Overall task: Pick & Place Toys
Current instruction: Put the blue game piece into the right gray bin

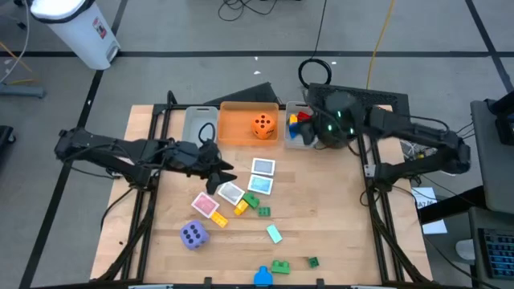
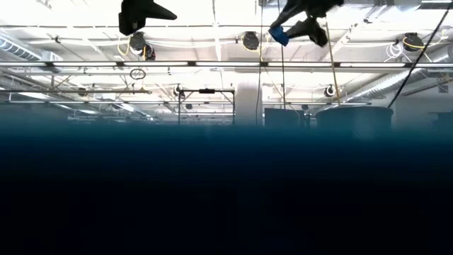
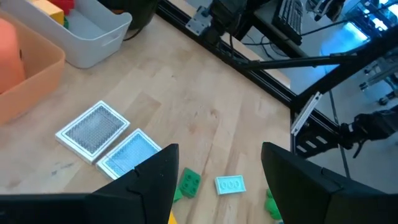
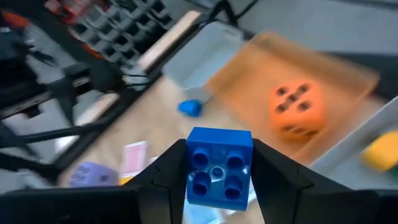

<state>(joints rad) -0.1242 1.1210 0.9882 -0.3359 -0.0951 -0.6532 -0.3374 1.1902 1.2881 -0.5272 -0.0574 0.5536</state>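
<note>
One blue brick pinched in the right gripper, upper right of the high view, needs dropping into the grey bin (left gripper spread, empty).

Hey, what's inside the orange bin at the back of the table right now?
The orange bin holds one orange die with dark dots, sitting toward its right end. The rest of its floor looks bare. Anything under the die is covered, so I can't tell.
</note>
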